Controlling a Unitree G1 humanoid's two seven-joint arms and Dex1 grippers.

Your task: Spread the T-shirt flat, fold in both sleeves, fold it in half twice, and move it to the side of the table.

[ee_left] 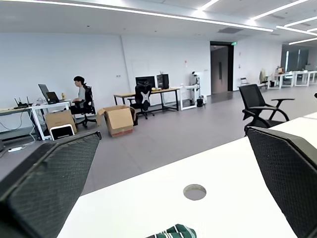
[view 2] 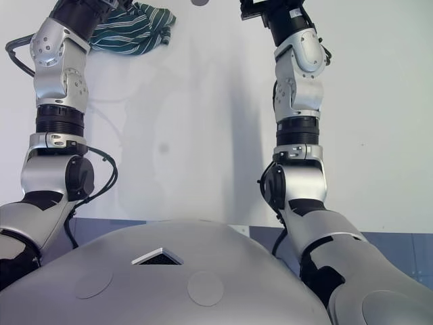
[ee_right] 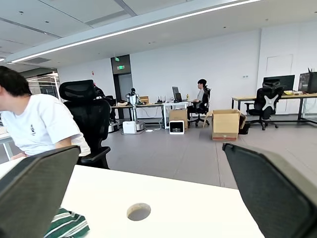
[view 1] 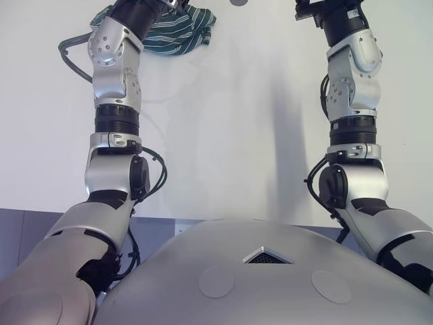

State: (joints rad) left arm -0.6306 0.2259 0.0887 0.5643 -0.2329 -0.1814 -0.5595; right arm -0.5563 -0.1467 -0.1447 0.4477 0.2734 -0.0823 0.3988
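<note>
Head eyes overlook table (view 1: 237,135); wrist cameras face outward.

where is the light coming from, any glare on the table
Left wrist view: ceiling strip lights run overhead, and the white table is evenly bright, no hot spot. Right wrist view: another strip light; the fingers read dark against the bright room. Left eye view: no glare around the T-shirt.

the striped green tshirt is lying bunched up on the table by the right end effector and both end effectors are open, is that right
Not quite. The bunched T-shirt lies on the table by the left end effector, not the right end effector, as the left eye view shows. Both are open, as you said.
</note>
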